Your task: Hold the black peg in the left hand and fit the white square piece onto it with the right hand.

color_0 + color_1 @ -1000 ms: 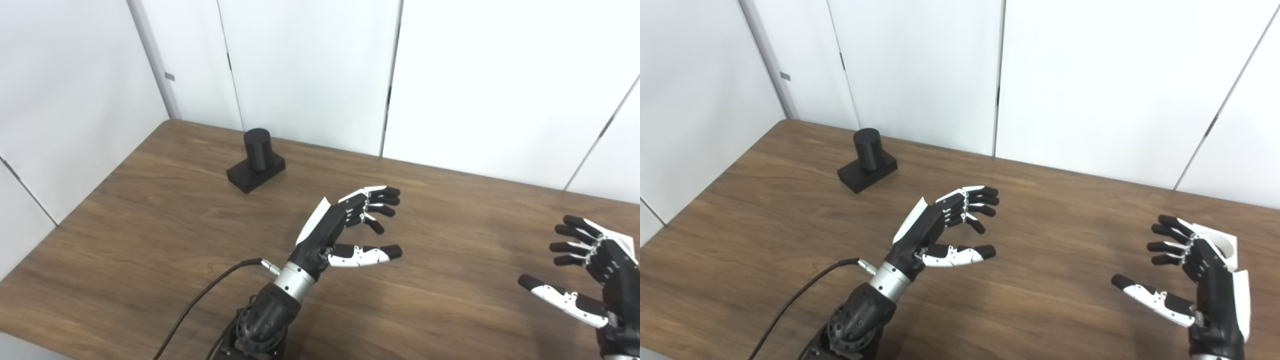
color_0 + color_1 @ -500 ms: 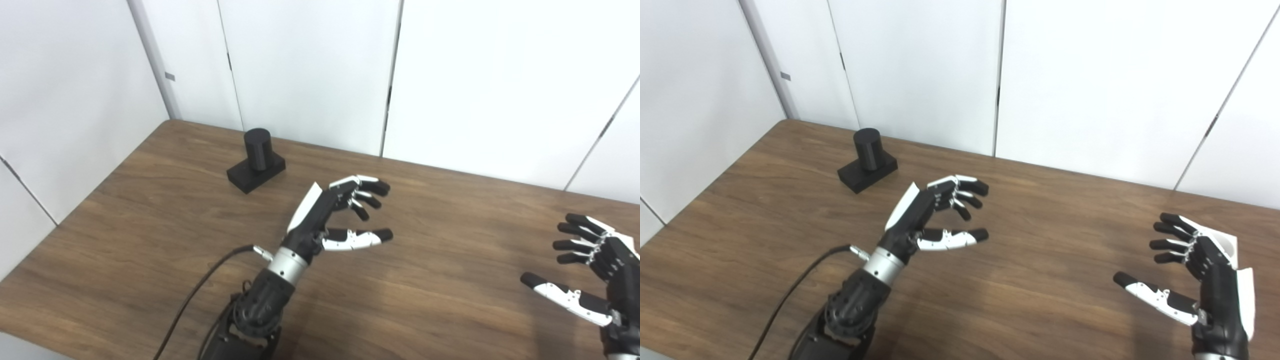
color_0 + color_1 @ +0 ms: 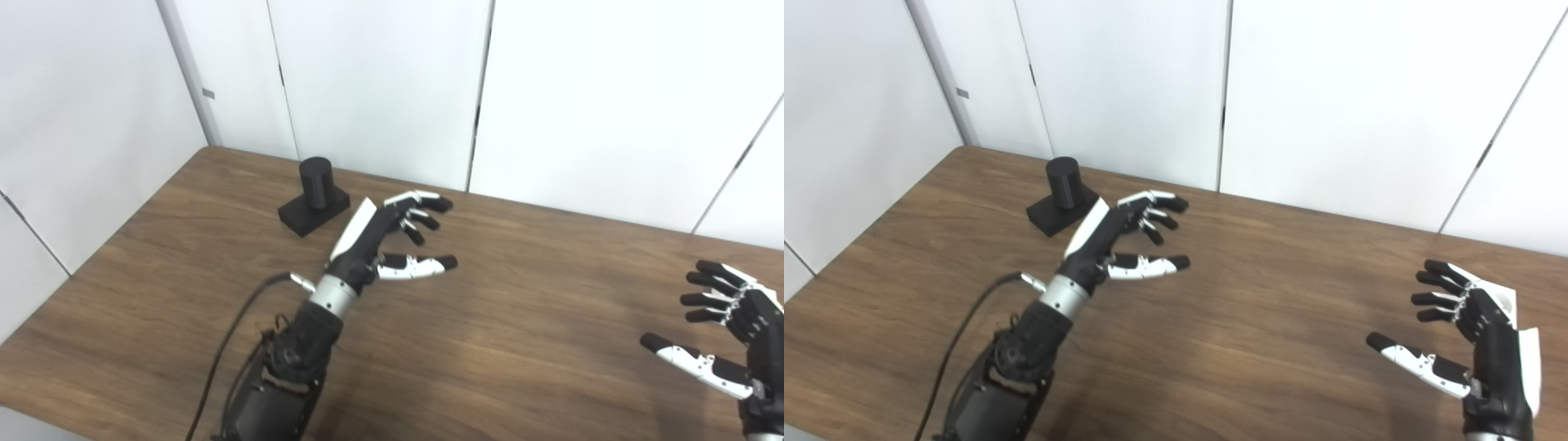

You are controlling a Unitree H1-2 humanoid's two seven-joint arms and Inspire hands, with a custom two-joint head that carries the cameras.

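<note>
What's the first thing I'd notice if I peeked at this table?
Two black-and-white robot hands hang open over the brown wooden table: the left hand near the middle, the right hand at the right edge. Just past the left hand, near the far left corner, stands the black peg, a round post on a flat black base. A white piece peeks out behind the right hand.

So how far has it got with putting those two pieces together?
Nothing is joined yet. The black peg stands untouched on the table. The left hand, open, is beside the peg without touching it. The right hand hangs open in front of the white square piece. Both grasps and the fitting remain.
</note>
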